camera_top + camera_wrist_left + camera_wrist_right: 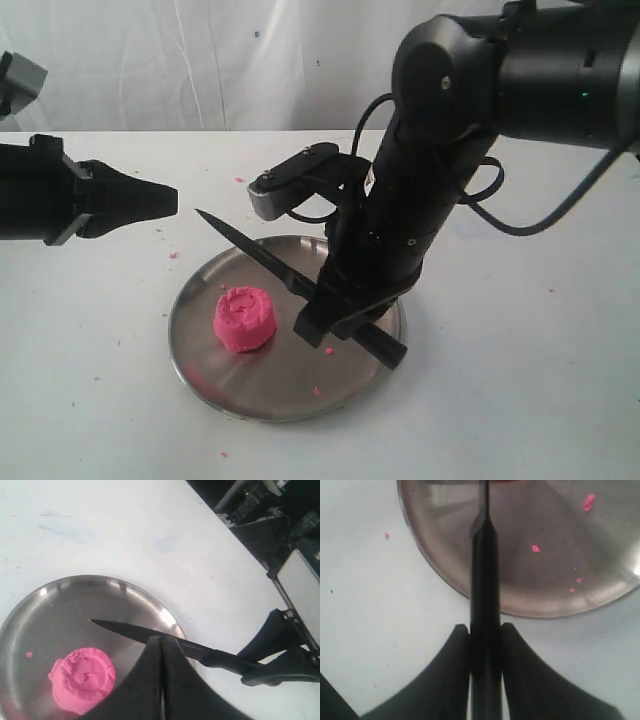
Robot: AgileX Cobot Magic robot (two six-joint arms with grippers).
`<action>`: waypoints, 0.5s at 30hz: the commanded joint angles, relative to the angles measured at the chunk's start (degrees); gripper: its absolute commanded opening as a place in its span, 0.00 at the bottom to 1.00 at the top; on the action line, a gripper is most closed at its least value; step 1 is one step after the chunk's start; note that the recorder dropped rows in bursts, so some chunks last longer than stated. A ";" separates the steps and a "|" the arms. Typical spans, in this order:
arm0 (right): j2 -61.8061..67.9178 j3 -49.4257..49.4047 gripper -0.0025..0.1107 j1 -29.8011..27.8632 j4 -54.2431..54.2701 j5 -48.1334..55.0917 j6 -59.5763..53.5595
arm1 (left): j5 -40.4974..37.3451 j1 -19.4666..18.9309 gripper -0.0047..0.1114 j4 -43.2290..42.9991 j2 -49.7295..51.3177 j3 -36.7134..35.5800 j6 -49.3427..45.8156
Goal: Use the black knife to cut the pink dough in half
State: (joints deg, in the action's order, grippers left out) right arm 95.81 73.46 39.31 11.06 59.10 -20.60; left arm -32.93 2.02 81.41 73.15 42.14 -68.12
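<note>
The pink dough (245, 318) (82, 677) is one squat, dimpled lump on the left part of the round steel plate (290, 385) (60, 605) (600, 555). My right gripper (335, 320) (485, 626) is shut on the handle of the black knife (255, 252) (120, 628) (485, 580). The knife is held slanted above the plate, with its tip pointing back left past the dough and its blade apart from the dough. To the left of the plate my left gripper (165, 200) (161, 637) hangs above the table, shut on nothing.
Tiny pink crumbs (535, 548) (317, 391) lie on the plate and on the white table (520, 400). The right arm's bulk (440, 150) leans over the plate's right side. A white backdrop (200, 60) closes the rear.
</note>
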 commanded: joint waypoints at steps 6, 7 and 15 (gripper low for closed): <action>5.79 2.10 0.02 0.16 -0.53 -0.12 0.26 | -2.81 0.40 0.04 11.40 10.96 -0.29 -11.03; 6.17 2.10 0.02 0.16 -0.53 -0.26 0.26 | -3.98 0.40 0.04 13.63 12.72 -0.29 -12.79; 8.79 2.10 0.02 0.16 -0.39 -0.66 -0.11 | -8.71 0.40 0.04 18.53 20.17 1.20 -20.26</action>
State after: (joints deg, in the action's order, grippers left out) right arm 103.98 75.28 39.31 10.74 58.92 -20.60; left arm -38.47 2.02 98.25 91.74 42.37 -86.73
